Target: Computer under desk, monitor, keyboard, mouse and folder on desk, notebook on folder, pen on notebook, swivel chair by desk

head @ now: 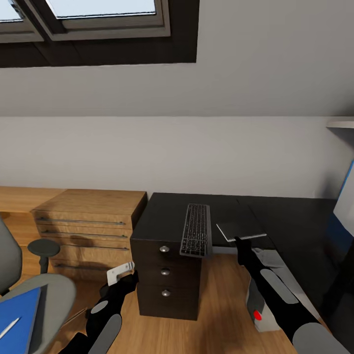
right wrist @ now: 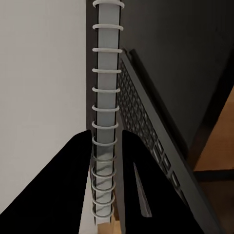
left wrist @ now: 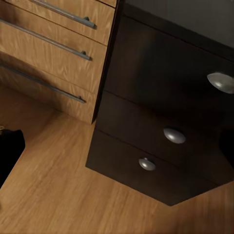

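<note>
Head view: glossy black desk (head: 295, 216) along the pale sloped wall, black three-drawer unit (head: 164, 275) under its left end. Flat dark grey keyboard (head: 196, 230) lies near the desk's left front edge, long axis running front to back, its near end overhanging the front edge above the drawers. Thin grey notebook (head: 241, 229) sits just right of the keyboard at the front edge, held about level, its near edge gripped by the right gripper (head: 242, 241), jaws closed onto it. Left gripper (head: 121, 273) hangs low in front of the drawer unit, holding nothing; how far open, cannot tell. Grey swivel chair (head: 44, 290) at lower left carries the bright blue folder (head: 17, 319) with a slim white pen (head: 9, 328) lying diagonally on it. Silver-grey computer tower (head: 260, 305) with red light stands on the floor under the desk. Light-wood drawer chest (head: 88, 226) left of the desk.

Left wrist view: black drawer fronts (left wrist: 165, 122) with round metal knobs, wood chest beside, wood floor (left wrist: 53, 185).

Right wrist view: notebook's white spiral binding (right wrist: 106, 112) runs straight away between the black fingers (right wrist: 139, 195), clamped on it; keyboard (right wrist: 146, 141) alongside, at a clear slant to it.
</note>
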Controlling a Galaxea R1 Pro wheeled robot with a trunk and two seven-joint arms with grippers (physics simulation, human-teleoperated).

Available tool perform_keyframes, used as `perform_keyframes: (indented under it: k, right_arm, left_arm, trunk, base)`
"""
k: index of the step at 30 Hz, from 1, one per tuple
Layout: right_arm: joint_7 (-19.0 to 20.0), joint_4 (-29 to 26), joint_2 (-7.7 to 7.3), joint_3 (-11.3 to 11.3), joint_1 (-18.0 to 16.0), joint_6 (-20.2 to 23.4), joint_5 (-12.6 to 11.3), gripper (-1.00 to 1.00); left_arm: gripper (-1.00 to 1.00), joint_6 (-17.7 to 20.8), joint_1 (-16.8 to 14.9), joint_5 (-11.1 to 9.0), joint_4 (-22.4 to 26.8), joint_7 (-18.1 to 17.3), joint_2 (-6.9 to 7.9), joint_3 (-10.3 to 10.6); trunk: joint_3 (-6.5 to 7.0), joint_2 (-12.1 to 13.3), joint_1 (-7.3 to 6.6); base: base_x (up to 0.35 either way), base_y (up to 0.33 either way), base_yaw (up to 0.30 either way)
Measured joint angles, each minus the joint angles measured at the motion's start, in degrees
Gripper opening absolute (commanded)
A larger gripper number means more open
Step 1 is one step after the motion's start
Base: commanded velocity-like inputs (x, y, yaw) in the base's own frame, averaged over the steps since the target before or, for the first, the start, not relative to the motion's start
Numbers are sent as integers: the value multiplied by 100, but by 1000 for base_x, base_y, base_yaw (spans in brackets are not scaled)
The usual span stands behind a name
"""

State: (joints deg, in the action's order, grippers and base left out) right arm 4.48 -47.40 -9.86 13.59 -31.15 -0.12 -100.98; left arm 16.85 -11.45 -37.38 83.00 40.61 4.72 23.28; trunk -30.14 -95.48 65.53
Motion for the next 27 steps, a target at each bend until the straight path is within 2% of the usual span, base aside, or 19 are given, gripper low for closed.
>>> perform_keyframes:
  k: [6, 16, 27]
  right_arm:
    - [0, 0, 6, 1, 0, 0, -1, -100]
    - [0, 0, 5, 1, 0, 4, -1, -100]
    - [-9, 1, 1, 1, 0, 2, -1, -100]
  left_arm:
    - [100, 2, 0, 2, 7, 0, 0, 5]
    - [100, 7, 0, -27, 235, 0, 0, 2]
    - [100, 3, 0, -33, 277, 0, -1, -1]
  trunk:
    - [0, 0, 0]
    - [0, 0, 1]
    - [-197, -440, 242]
  base:
    - [125, 20, 0]
    - [18, 3, 0]
    - [1, 0, 0]
